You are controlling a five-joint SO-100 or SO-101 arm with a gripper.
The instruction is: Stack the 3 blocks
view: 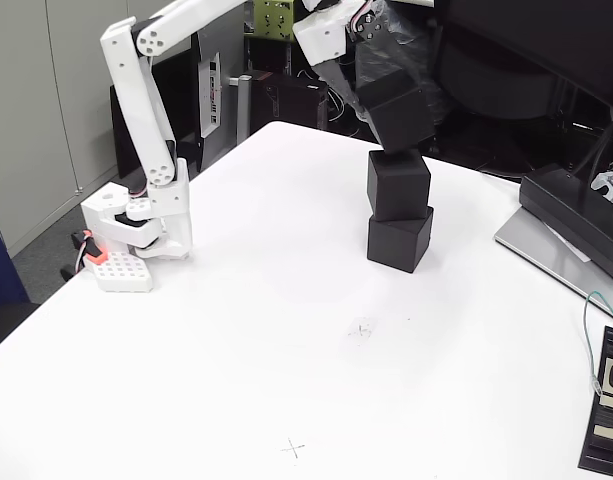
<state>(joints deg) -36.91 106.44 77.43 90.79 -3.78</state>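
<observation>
Two black blocks stand stacked on the white table in the fixed view: the bottom block and the middle block, which is turned slightly on it. The third block hangs tilted right above the middle one, its lower edge at or touching that block's top. My gripper comes down from the upper left and is shut on this third block. Its dark fingers blend into the block and the dark background.
The arm's white base is clamped at the table's left edge. A grey monitor foot with a black bar sits at the right. A flat black device with a white label lies at the lower right edge.
</observation>
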